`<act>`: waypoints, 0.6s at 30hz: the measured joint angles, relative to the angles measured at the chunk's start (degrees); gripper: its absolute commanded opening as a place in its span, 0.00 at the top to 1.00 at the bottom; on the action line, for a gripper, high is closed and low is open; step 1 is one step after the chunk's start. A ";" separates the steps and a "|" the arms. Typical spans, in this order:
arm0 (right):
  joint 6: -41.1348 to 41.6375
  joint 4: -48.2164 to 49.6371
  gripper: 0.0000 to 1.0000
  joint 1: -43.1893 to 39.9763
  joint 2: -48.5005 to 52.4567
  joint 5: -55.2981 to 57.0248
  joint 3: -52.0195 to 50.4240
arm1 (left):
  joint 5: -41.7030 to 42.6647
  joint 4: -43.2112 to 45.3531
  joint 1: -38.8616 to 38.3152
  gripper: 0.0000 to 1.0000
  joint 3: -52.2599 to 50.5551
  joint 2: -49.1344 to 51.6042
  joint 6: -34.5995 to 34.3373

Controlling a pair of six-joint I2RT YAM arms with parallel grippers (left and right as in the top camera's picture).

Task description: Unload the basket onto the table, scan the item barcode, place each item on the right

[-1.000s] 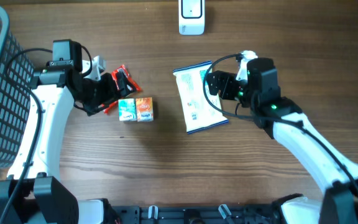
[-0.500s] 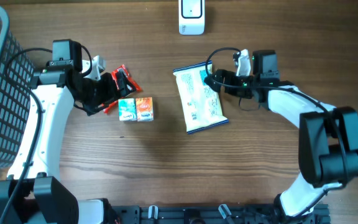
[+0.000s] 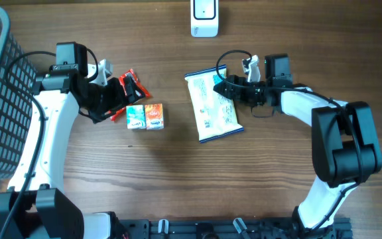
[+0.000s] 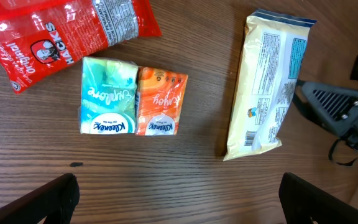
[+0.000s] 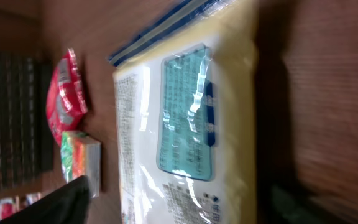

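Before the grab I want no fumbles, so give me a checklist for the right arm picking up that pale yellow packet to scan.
1. The right claw is open: ok.
2. It straddles the pale yellow packet: ok.
3. The barcode faces up: ok.
4. The scanner is unobstructed: ok.
5. The left claw is open, away from the packet: ok.
6. Packet gripped: not ok, not yet closed on it.

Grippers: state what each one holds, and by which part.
Nothing is held. Left gripper open and empty; right gripper open around the pale pack's edge, not clamped.
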 measured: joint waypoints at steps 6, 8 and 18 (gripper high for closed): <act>1.77 -1.99 0.30 2.47 0.46 -0.33 -0.04 | 0.02 3.08 0.00 0.00 0.00 0.00 -0.07; 2.23 -2.03 0.29 3.06 0.46 -0.31 0.07 | 0.00 3.87 0.00 0.00 0.00 0.00 -0.20; 3.10 -2.05 0.28 3.23 0.46 -0.33 0.17 | 6.12 10.60 -2.51 0.00 0.00 0.07 -3.17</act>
